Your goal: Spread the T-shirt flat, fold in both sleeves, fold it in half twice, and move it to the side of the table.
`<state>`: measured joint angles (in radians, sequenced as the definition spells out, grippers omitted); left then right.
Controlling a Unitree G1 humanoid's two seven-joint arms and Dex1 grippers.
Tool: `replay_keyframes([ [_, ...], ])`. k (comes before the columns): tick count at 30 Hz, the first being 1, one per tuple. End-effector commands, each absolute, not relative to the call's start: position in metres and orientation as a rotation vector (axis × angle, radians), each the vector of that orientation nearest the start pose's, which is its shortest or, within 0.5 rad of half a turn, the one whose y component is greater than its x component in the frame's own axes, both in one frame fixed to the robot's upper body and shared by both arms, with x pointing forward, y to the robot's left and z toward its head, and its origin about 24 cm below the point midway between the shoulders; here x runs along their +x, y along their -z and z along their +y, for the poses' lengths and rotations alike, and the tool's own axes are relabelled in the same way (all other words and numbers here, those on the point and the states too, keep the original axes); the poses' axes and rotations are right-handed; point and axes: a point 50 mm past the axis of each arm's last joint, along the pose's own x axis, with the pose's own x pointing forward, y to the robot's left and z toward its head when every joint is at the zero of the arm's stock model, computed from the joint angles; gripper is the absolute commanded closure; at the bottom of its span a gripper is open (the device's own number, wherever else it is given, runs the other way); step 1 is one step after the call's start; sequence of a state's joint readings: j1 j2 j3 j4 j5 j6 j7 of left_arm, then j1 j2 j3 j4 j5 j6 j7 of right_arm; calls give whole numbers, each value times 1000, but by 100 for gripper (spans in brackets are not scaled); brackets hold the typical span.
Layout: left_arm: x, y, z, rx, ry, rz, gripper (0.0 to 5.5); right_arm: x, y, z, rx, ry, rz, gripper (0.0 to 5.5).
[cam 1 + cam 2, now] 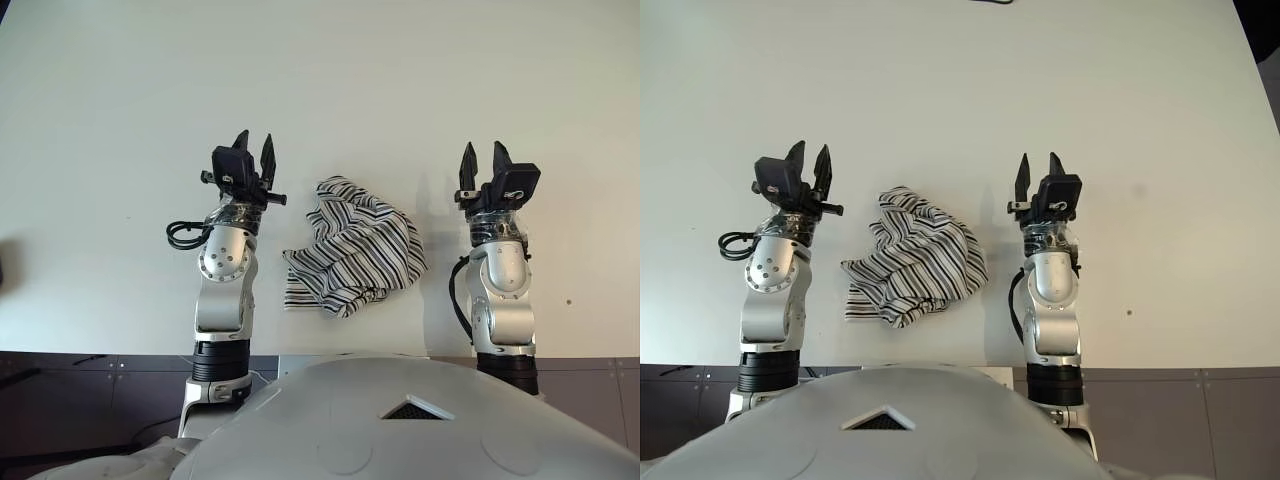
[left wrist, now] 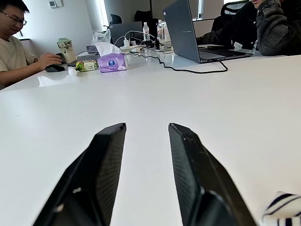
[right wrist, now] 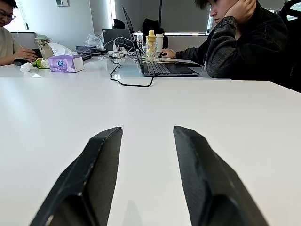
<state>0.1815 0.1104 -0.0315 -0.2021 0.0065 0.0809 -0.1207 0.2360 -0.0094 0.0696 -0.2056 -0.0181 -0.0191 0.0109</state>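
- The shirt (image 1: 352,245) lies crumpled in a heap on the table (image 1: 120,90), between our two arms and toward the near edge. It is not yet spread.
- Our left claw (image 1: 255,144) stands just beside the heap, fingers parted by a moderate gap and holding nothing.
- Our right claw (image 1: 483,152) stands on the other side of it, also parted and empty.
- We judge the striped cloth light, soft and limp. It should sag and bunch when lifted, and drag easily over the smooth top.
- Folds hide the sleeves and hem, so we cannot tell which edge is which.
- We would pinch one outer edge on each side, thin layers only, and draw them apart.
- Grabbing the thick middle would likely lift the whole bundle.
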Motion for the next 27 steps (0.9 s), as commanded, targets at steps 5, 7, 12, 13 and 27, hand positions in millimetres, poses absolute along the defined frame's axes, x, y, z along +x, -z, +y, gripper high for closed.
replay_keyframes([
  [5, 219, -40, 164, 128, 113, 76, 384, 214, -37, -145, -23, -65, 21, 351],
  [7, 217, -39, 164, 127, 102, 78, 384, 215, -36, -144, -21, -83, 29, 351],
  [12, 198, -35, 168, 136, 21, 93, 384, 229, -36, -137, -46, -215, 36, 351],
  [13, 195, -35, 169, 134, -1, 92, 384, 232, -36, -137, -52, -239, 37, 351],
  [27, 194, -33, 155, 98, -18, 95, 384, 241, -38, -128, -51, -319, 25, 351],
])
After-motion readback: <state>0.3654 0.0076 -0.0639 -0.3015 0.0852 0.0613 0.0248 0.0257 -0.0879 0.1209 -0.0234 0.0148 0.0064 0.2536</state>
